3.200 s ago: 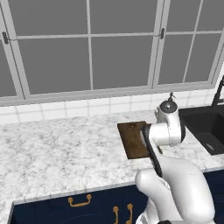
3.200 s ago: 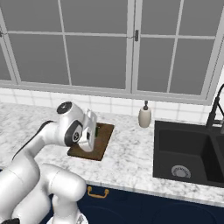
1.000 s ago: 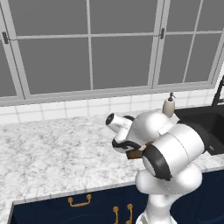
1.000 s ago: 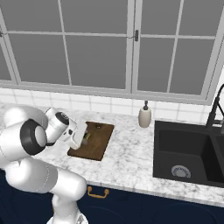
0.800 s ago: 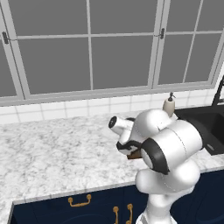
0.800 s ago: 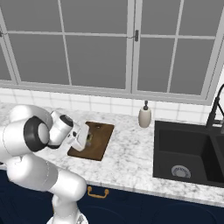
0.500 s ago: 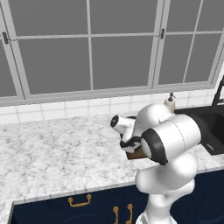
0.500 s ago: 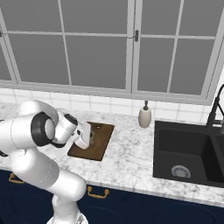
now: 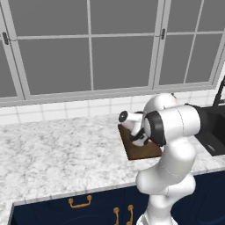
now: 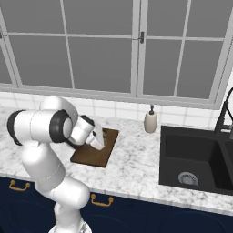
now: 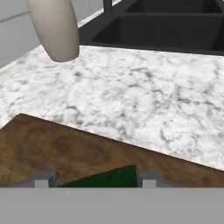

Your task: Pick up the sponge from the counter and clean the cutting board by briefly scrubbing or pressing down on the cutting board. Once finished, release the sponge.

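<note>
Sponge [image 11: 103,178]: dark green top showing between the two finger tips in the hand view, low over the cutting board, in the board's far half, toward its right edge.
Jaws: the gripper [image 11: 94,180] has a finger tip [image 11: 43,178] on each side of the sponge, snug against its edges and clamped on it.
Cutting board [image 10: 96,153]: dark brown, lying flat on the worktop; in the hand view its wood grain spreads out from under the sponge, and one long edge runs slantwise against the marble.
Worktop [image 9: 57,149]: white-and-grey speckled marble, carrying the board; dark blue cabinets with gold handles sit below it.
Arm: in the right base view the hand [image 10: 96,138] reaches down over the board, its wrist just above the board's far half.
Soap bottle [image 10: 150,121]: cream, upright on the worktop beyond the board, between the board and the sink.
Sink [image 10: 195,159]: black, well apart from the board, past the soap bottle.
Window: grey panes behind the board, above a white tiled strip.
</note>
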Robot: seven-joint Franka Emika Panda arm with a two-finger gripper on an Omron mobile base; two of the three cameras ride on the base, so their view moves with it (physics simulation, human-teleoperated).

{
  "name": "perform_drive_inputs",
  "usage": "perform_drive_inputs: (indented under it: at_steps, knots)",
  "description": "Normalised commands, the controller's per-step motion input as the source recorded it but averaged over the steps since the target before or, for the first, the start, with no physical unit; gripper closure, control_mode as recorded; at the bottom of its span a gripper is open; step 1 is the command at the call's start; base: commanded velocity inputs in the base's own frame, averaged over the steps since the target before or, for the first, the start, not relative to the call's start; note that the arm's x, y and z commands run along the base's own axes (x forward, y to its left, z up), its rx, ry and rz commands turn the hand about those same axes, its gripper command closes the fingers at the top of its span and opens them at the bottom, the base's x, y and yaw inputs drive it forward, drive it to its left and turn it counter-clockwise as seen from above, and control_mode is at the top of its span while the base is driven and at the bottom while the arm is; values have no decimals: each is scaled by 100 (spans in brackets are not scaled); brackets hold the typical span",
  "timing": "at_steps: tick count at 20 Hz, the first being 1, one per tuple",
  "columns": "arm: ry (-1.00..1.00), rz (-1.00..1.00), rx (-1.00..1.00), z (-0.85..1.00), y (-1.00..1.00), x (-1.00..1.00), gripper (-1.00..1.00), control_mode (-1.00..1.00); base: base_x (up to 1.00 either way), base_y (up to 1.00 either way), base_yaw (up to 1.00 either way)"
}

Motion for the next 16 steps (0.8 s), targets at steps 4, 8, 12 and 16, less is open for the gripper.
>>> perform_drive_inputs:
  at_steps: [4,8,12,16]
  knots:
    - [-28,-5,-7,-96,-20,18,100,-100,0,0,0]
    - [-38,-4,-9,-100,-14,21,100,-100,0,0,0]
    - [-42,-2,-9,-100,-13,9,100,-100,0,0,0]
    - [-16,0,-1,-74,-4,-50,100,-100,0,0,0]
